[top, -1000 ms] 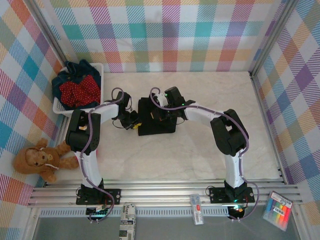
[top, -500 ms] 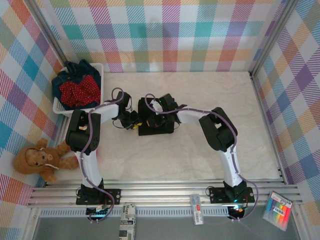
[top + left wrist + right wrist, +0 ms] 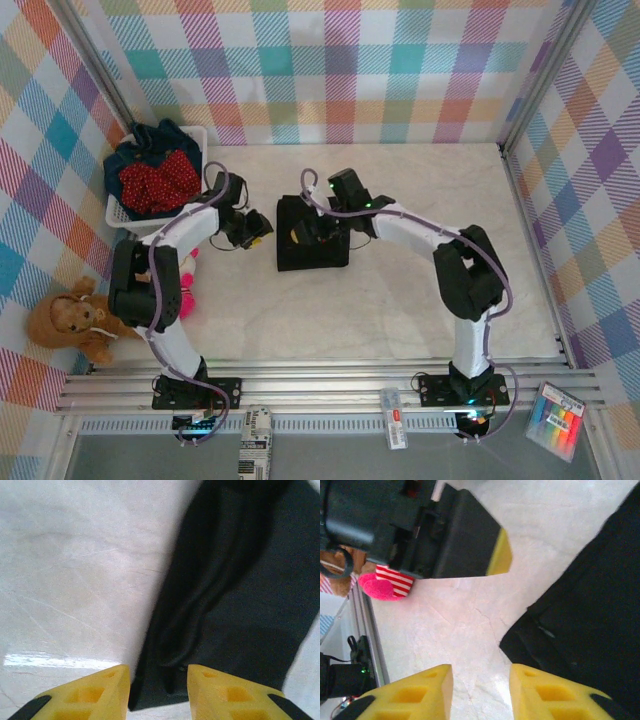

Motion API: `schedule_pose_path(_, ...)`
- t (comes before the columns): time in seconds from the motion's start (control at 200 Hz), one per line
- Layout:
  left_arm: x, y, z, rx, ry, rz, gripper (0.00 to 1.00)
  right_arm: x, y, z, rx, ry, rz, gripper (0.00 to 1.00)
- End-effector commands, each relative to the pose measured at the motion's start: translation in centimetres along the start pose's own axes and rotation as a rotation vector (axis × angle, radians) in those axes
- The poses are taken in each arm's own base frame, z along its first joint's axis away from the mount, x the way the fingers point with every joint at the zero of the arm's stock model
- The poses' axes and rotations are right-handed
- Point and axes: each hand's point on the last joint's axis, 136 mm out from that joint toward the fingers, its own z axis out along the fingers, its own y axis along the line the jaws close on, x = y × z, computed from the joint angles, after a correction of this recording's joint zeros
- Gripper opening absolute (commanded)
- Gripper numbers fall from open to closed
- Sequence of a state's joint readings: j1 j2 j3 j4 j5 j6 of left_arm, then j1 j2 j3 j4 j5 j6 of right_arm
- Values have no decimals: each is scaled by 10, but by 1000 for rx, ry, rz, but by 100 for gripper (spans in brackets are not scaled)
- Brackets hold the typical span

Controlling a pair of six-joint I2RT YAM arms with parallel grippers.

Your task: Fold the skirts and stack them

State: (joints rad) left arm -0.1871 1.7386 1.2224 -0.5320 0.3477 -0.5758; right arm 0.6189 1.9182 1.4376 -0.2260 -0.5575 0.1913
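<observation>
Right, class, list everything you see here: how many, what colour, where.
black skirt: one, black, folded, mid-table
red dotted skirt: one, red with white dots, in the basket
denim skirts: number unclear, dark blue, in the basket
basket: one, white, table's far left corner
brown plush toy: one, brown, off the table's left edge
pink plush toy: one, pink, beside the left arm
table: one, pale marble, centre
left gripper: one, yellow fingers, open, at the black skirt's edge
right gripper: one, yellow fingers, open, by the skirt's corner
</observation>
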Motion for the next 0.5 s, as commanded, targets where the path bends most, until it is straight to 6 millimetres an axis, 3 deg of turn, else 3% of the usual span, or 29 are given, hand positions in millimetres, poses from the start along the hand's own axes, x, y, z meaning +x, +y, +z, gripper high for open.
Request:
schedule_pose_path(0.0, 4, -21, -1, 114, -1, -16, 37, -13, -49, -18, 114, -61, 111, 16)
schedule_pose_path(0.115, 14, -58, 5, 220, 27, 16, 37, -21, -94, -20, 258, -55, 186, 0)
schedule_pose_path(0.265, 27, -104, 20, 344, 59, 36, 38, -18, -149, -18, 430, 28, 283, 0)
schedule_pose_path(0.39, 41, -134, 40, 467, 119, 5, 40, -24, -162, -8, 435, 74, 290, 0)
schedule_pose_path(0.495, 47, -143, 57, 498, 147, -31, 40, -25, -171, 2, 433, 107, 299, 0)
